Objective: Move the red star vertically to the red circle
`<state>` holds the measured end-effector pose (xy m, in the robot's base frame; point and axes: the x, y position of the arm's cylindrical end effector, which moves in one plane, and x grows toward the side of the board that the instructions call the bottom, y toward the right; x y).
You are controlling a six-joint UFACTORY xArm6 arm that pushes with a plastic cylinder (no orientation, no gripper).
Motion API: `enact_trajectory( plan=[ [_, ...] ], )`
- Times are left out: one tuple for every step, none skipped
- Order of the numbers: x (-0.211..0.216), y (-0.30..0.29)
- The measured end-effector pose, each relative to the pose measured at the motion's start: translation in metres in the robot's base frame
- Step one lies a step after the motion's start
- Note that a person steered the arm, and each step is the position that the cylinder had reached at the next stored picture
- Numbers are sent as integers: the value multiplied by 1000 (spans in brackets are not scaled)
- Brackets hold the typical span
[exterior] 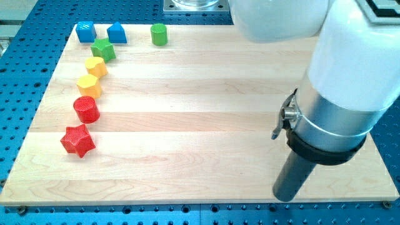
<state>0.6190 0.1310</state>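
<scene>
Wooden board (206, 106): red star (77, 140) far left of my tip (286, 196), touching nothing, red circle (86, 109) just above

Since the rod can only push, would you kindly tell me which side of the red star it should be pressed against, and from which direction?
Press my tip against the red star's lower edge, coming from the view's bottom and pushing toward the view's top. The red circle sits just above it, slightly to the view's right. The star's points could make it twist, so I would probably aim between two points. My tip is now far off at the view's right.

Blue cube (85, 31), blue block (117, 33), green cylinder (159, 34) — green star (103, 49), 2 yellow blocks (95, 66) (89, 85).
</scene>
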Motion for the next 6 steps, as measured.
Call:
enact_trajectory(
  plan=[
    [0,8],
    [0,15],
    [-1,21],
    [0,27],
    [0,32],
    [-1,37]
  ],
)
